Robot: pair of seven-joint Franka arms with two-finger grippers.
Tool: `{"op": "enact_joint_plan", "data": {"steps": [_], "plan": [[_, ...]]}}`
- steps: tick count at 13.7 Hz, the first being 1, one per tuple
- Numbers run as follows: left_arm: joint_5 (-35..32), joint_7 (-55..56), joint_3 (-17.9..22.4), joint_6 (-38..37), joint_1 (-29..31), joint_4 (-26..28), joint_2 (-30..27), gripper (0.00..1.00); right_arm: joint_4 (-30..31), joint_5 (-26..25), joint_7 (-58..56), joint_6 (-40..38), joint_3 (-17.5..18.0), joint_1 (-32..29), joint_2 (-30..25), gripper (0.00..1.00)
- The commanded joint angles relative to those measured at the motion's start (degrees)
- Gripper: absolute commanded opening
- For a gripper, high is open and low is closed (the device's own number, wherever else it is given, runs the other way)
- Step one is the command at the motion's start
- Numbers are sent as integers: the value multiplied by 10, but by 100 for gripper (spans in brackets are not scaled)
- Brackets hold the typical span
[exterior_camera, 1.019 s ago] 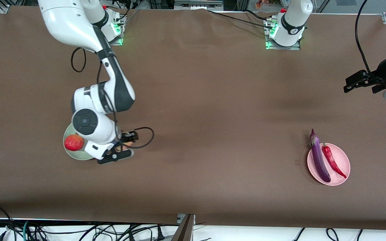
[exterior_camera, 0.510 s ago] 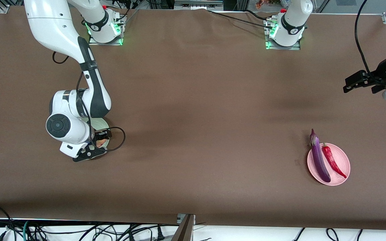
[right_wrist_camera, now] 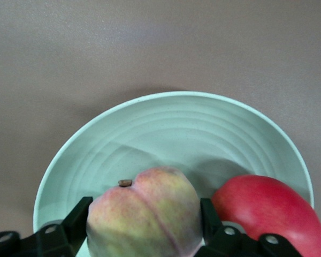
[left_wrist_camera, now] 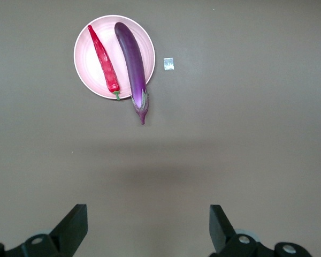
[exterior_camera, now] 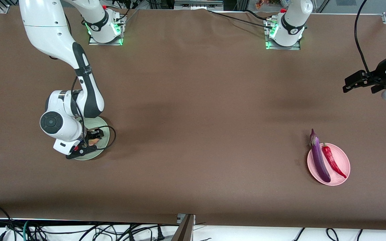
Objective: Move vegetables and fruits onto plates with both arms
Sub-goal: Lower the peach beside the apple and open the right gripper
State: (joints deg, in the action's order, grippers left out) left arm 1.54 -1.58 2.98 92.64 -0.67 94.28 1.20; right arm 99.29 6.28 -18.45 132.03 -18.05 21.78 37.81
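Observation:
My right gripper point(exterior_camera: 92, 140) is low over the pale green plate point(exterior_camera: 94, 156), opening around the yellowish-pink peach point(right_wrist_camera: 144, 214), one finger on each side of it. The round red fruit point(right_wrist_camera: 267, 217) lies on that plate point(right_wrist_camera: 176, 134) right beside the peach; the arm hides it in the front view. The purple eggplant point(exterior_camera: 319, 157) and the red chili pepper point(exterior_camera: 333, 160) lie side by side on the pink plate point(exterior_camera: 343, 155), the eggplant's stem end sticking out over the rim. My left gripper point(exterior_camera: 346, 85) waits open and empty in the air at the left arm's end of the table.
A small white tag point(left_wrist_camera: 168, 63) lies on the brown table next to the pink plate point(left_wrist_camera: 85, 64). A black cable loop point(exterior_camera: 112, 140) hangs from the right wrist. Cables run along the table's front edge point(exterior_camera: 79, 231).
The right arm has carried the peach toward the right arm's end of the table and lowered it over the green plate, and now covers the red fruit. The left arm has stayed put.

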Motion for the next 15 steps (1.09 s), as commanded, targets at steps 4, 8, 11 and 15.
{"op": "enact_joint_plan", "data": {"steps": [4, 8, 11, 15], "plan": [[-7, -4, 0, -11, -3, -13, 5, 100, -67, 14, -17, -101, 3, -3, -32, 100], [-7, -4, 0, -11, -3, -14, 5, 100, -184, 12, -15, -268, -9, -3, -37, 100], [-7, -4, 1, -11, -2, -14, 5, 100, -254, 12, -10, -386, -18, -3, -49, 100], [-11, -4, 1, -6, -3, -12, 6, 100, -244, -6, 82, -452, -12, -11, -125, 100]]}}
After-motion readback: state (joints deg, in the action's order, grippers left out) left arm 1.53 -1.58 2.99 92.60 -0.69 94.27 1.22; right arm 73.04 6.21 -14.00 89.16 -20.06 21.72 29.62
